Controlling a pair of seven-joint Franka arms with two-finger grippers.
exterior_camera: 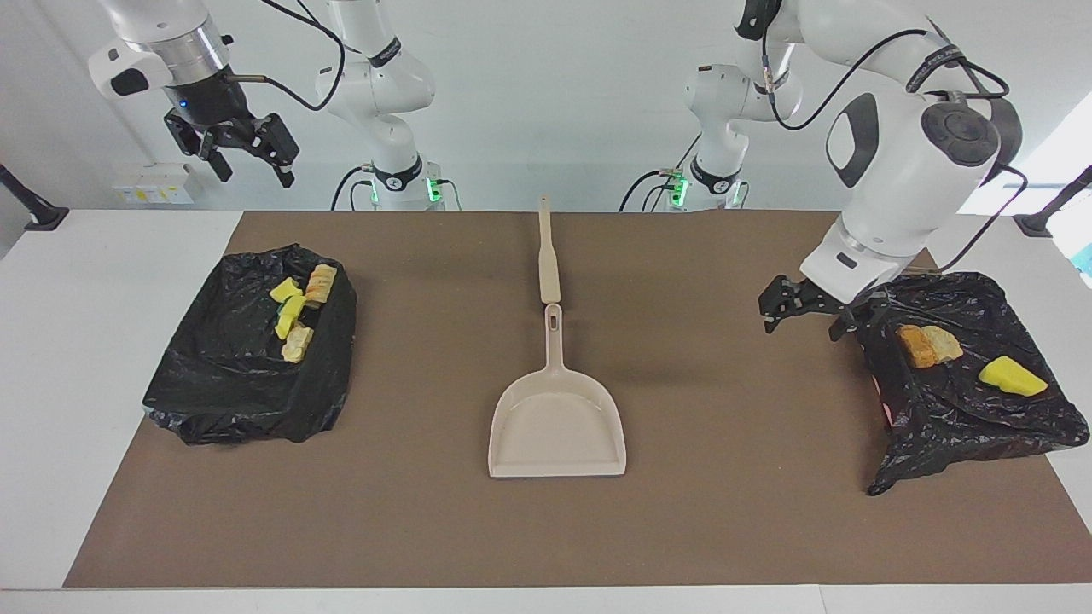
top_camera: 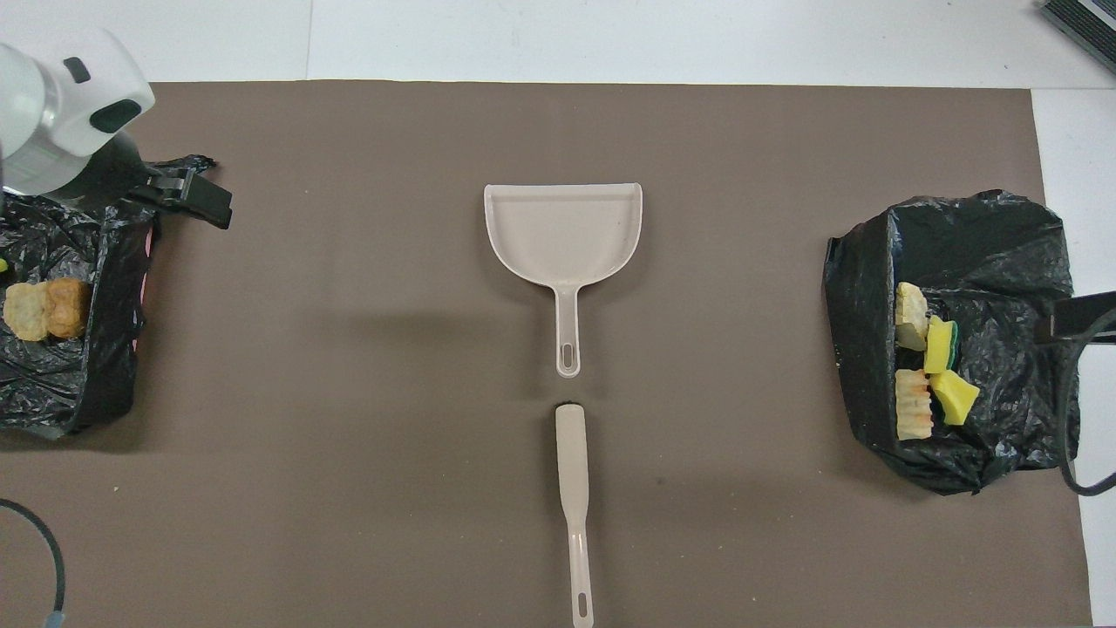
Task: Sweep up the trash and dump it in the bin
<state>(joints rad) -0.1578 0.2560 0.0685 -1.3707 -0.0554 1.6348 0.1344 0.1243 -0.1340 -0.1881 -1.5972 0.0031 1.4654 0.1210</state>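
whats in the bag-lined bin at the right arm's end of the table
On its black bag lie four lumps of trash, yellow and beige, bunched together. Anything under the bag is covered.

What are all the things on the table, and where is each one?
Dustpan: one, beige, empty, middle of the brown mat.
Brush: one, beige, in line with the dustpan's handle, nearer to the robots.
Bins: two, lined with black bags, one at the right arm's end, one at the left arm's end.
Trash: seven lumps, yellow, orange-brown and beige; four in the bin at the right arm's end, three on the bin at the left arm's end.
Left gripper: open, empty, over the edge of its end's bin.
Right gripper: open, empty, waiting high above its end.
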